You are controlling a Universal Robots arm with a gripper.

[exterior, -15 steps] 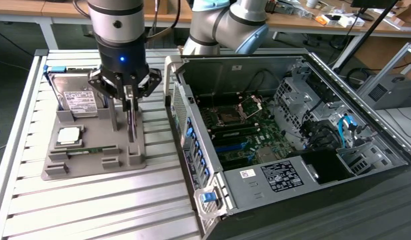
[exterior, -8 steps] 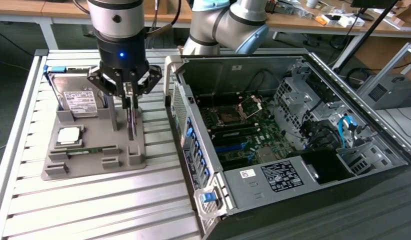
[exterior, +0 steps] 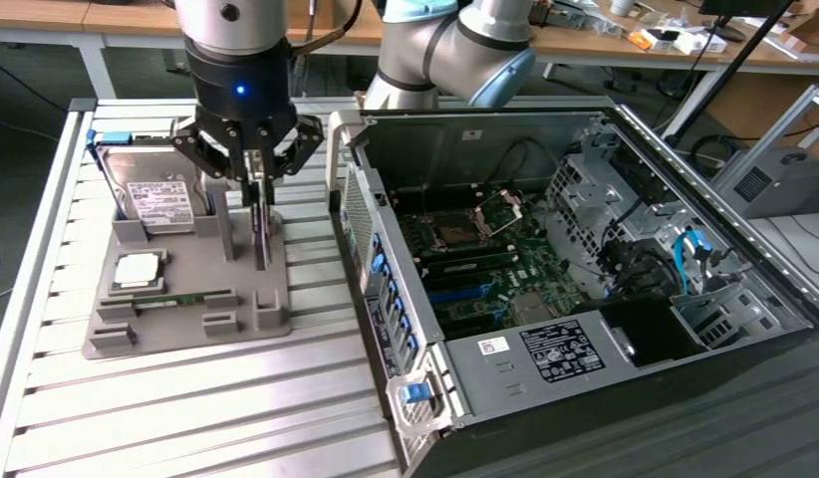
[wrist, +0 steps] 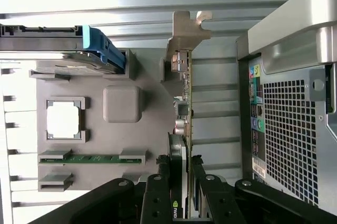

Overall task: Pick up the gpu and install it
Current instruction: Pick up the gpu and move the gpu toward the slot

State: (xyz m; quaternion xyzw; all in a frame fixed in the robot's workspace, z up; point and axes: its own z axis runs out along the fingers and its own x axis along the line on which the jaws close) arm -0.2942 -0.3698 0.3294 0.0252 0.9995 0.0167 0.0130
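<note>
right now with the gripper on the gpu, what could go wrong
1. The gripper pinches the gpu by its thin upper edge alone; the upright card could tilt or slip.
2. Its lower end hangs above the grey holder; a low move could snag it or drag the holder.
3. The computer case wall stands close beside; the card's metal bracket might strike it.
</note>
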